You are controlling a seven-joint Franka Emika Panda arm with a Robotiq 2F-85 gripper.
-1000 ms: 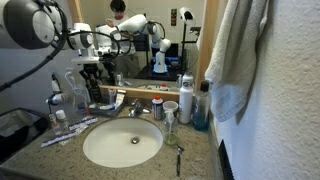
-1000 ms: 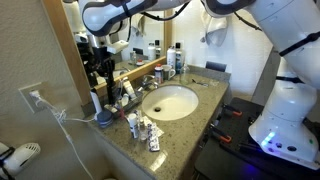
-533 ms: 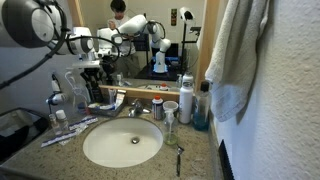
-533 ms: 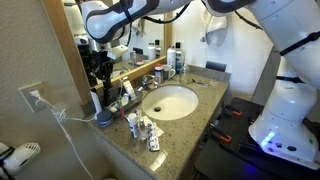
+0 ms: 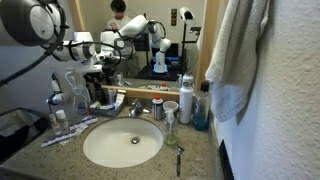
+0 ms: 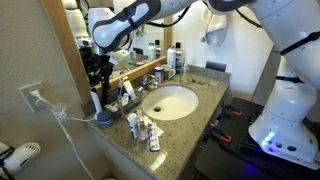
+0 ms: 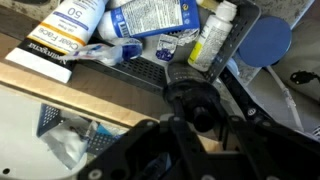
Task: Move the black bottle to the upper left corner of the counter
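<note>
Black bottle (image 7: 192,103) at back corner of counter (image 6: 188,122), close to mirror (image 5: 140,40), sunscreen tube (image 7: 68,28) and other toiletries just beside. Sink (image 5: 122,143) well apart, in front. Your gripper (image 5: 100,76) directly over bottle, its links framing bottle in wrist view. Clamped or released: you cannot tell from any view. Silver spray can (image 5: 185,100) stands across sink.
</note>
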